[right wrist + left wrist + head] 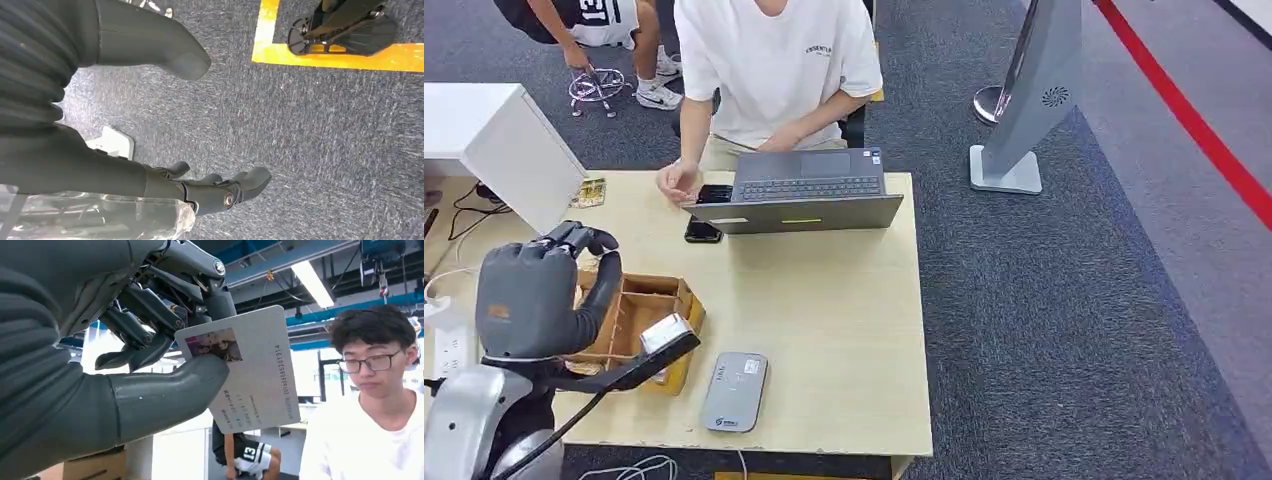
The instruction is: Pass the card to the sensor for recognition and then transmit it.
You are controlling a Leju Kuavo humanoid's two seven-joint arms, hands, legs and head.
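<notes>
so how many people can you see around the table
2: one person in a white t-shirt seated behind the laptop at the table's far edge, another person in dark shorts sitting on a stool beyond the table's far left corner. Others may be out of frame.

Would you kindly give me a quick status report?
Left hand pinches card, raised. Right hand empty, hanging over carpet. Sensor on table, unobstructed.

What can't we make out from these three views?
- Card print: small and sideways in the left wrist view; the left hand thumb covers part.
- Card in the head view: edge-on, mostly behind the left hand.
- Wooden box contents: hidden by that hand.
- Sensor label: too small.
- Laptop screen: faces away.
</notes>
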